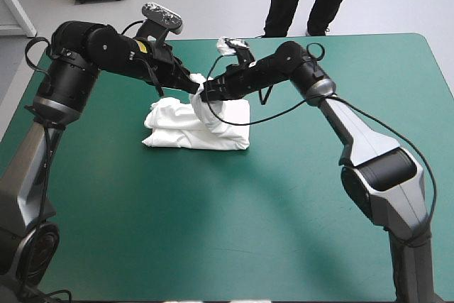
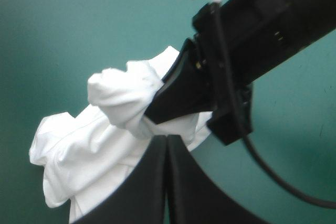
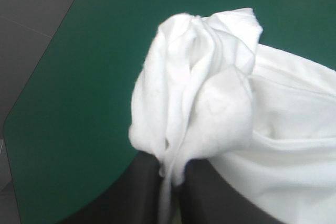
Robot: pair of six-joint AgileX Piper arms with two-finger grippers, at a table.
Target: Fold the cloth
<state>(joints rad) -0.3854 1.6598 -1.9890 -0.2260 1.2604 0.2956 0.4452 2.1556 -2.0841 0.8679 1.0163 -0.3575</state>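
Our right gripper (image 3: 170, 167), two black curved fins, is clamped on a bunched fold of the white short-sleeved T-shirt (image 1: 186, 131), holding it raised above the bundle. Our left gripper (image 2: 167, 140) is well above it, fingers pressed together above the cloth. Both arms reach inward over the table's far half. The rumpled, part-folded bundle lies with its long side parallel to the far edge, left of centre on the teal-green table cover (image 1: 234, 232).

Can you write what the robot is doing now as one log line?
task: fold cloth | T-shirt: bundle on table, one fold lifted | right claw: shut on T-shirt | left claw: shut, above T-shirt
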